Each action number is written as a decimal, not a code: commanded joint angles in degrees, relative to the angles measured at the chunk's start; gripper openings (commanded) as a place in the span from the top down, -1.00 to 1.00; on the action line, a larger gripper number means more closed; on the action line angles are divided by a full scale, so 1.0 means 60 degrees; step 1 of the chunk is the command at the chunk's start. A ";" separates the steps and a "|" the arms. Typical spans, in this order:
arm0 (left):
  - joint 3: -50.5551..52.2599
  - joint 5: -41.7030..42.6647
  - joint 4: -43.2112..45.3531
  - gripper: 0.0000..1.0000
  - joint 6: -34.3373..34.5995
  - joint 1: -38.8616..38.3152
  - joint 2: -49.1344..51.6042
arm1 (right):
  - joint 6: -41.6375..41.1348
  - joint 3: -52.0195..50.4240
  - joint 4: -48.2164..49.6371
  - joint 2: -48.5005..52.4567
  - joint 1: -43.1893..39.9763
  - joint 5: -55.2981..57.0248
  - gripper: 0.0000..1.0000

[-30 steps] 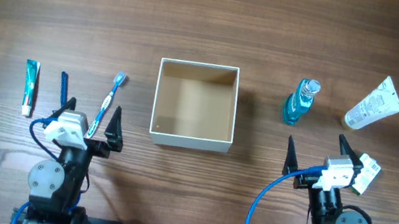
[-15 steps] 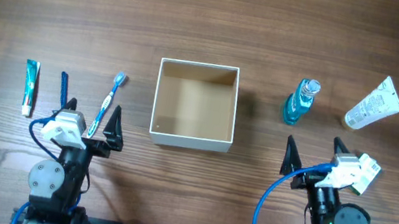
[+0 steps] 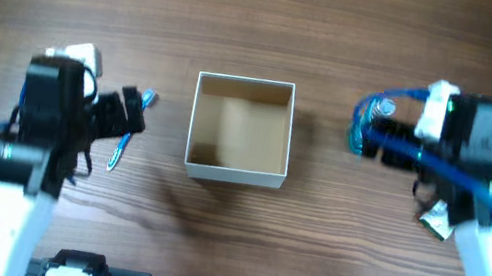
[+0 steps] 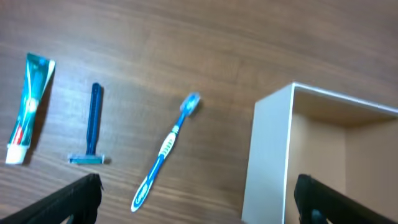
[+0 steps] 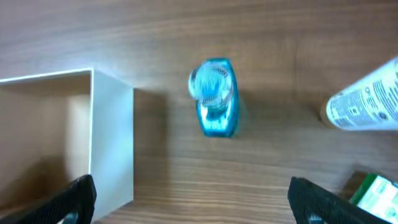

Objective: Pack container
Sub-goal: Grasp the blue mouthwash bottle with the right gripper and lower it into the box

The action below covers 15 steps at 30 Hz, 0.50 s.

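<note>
The container (image 3: pixel 235 171), a square white-walled box with a tan inside, stands empty mid-table; its corner shows in the left wrist view (image 4: pixel 272 155) and the right wrist view (image 5: pixel 112 146). My left gripper (image 3: pixel 134 110) is open and empty, raised over a blue toothbrush (image 4: pixel 166 149). A blue razor (image 4: pixel 93 124) and a toothpaste tube (image 4: pixel 30 106) lie left of the toothbrush. My right gripper (image 3: pixel 382 142) is open and empty, hovering above a blue bottle (image 5: pixel 214 96), with a white tube (image 5: pixel 367 99) to its right.
A green and white packet (image 5: pixel 376 193) lies at the right, partly under the right arm in the overhead view (image 3: pixel 435 220). The arms hide the razor, toothpaste and white tube from overhead. The table is wood-grain brown.
Both arms have risen from their rest poses at the near edge and reached forward. The left now hangs over the toothbrush, the right over the blue bottle. No object has moved.
</note>
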<state>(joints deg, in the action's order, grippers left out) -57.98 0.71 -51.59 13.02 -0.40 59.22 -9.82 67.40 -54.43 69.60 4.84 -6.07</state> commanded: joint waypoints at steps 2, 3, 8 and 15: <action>-0.1286 -0.0095 -0.0765 -1.00 0.0127 -0.0011 0.1894 | 0.0142 0.0874 0.0219 0.1461 0.0011 0.0364 -0.90; -0.1286 -0.0095 -0.0761 -1.00 0.0124 -0.0011 0.2106 | 0.0149 0.0874 0.0313 0.1851 0.0011 0.0463 -0.86; -0.1286 -0.0095 -0.0659 -0.99 0.0127 -0.0011 0.2204 | 0.0299 0.0874 0.0754 0.3490 0.0015 0.1009 -0.86; -0.1286 -0.0095 -0.0663 -1.00 0.0127 -0.0011 0.2204 | 0.0608 0.0874 0.1625 0.4422 0.0015 0.1005 0.20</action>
<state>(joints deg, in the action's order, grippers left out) -64.69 0.71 -55.55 13.04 -0.43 72.55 -6.83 71.42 -44.97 95.83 4.84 -0.99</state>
